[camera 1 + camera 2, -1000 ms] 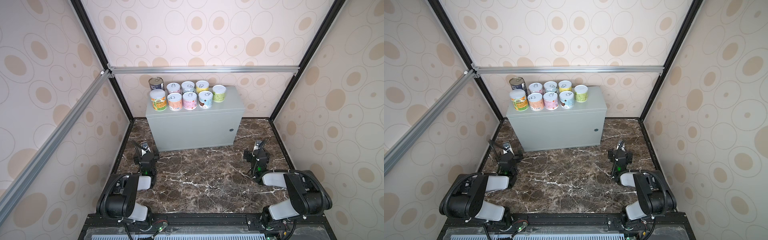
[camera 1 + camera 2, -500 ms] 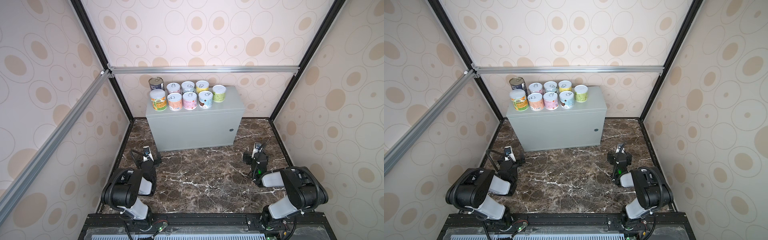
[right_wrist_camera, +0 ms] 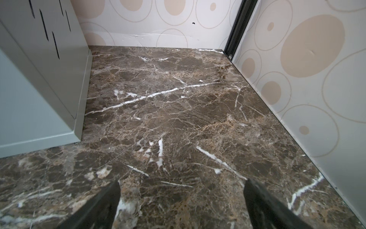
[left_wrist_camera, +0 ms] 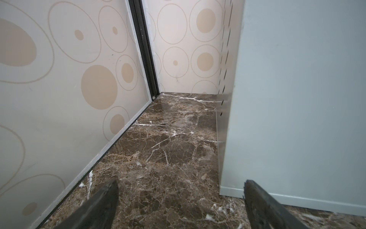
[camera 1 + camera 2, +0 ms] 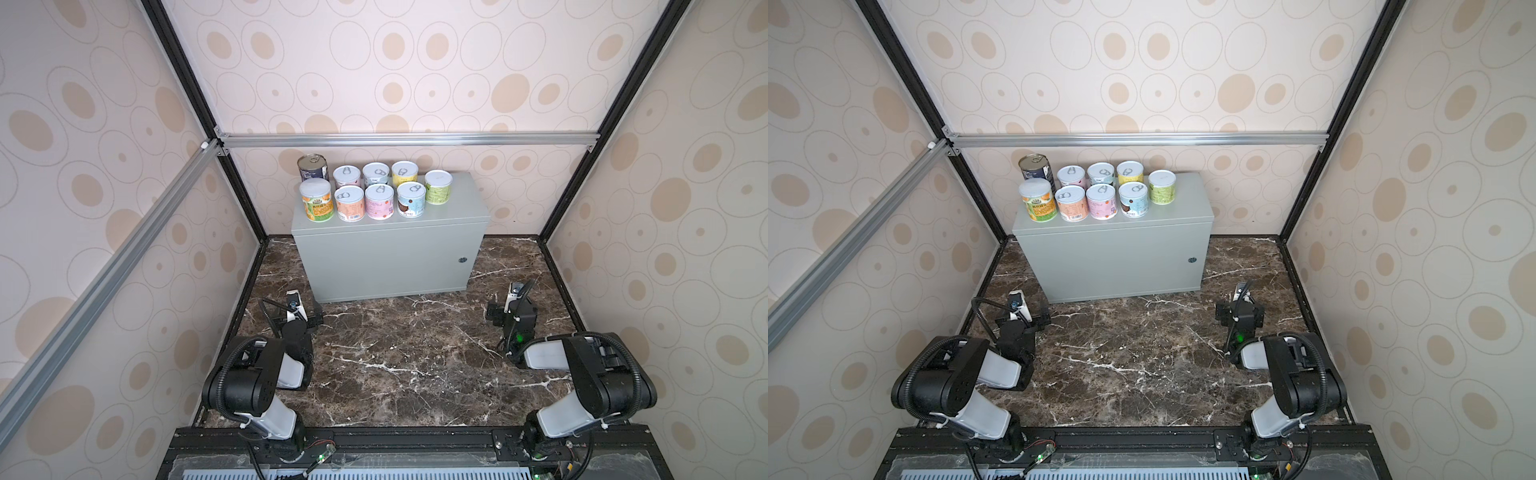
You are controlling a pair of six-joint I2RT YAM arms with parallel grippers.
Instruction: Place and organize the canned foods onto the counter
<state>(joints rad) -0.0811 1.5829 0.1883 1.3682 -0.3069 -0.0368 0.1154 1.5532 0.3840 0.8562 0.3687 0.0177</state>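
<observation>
On the flat top of the light-grey worktop (image 5: 461, 203), toward its left end: nine cans (image 5: 379, 202), all upright, packed close in two rows. Back row, left to right: a taller dark-blue can (image 5: 312, 167) with a metal top, then three small ones with pale pull-tab lids, the last a yellow can (image 5: 404, 174). Front row: an orange can (image 5: 317, 204) at the left front corner, then a salmon-pink one with a barcode, a pale pink one, and a white one with a brown print. Just right of both rows, set between them: a green can (image 5: 438, 188), next to the bare right part of the top. Same layout in both top views. About halfway up on the right of the front face: a small round lock (image 5: 462, 260).

Below, on the dark brown marble surface (image 5: 395, 357): the two arms. Left arm (image 5: 257, 376) folded low by the left wall, jaws spread wide and holding nothing, aimed at the gap between wall and worktop. In the left wrist view, only veined marble between the two dark tips, with the front corner of the worktop (image 4: 297, 99) near one of them. Right arm (image 5: 598, 374) folded low by the right wall, jaws likewise spread wide and holding nothing, well apart from the cans. In the right wrist view, bare marble between the tips and the slotted side (image 3: 49, 49) of the grey box off at one edge.
</observation>
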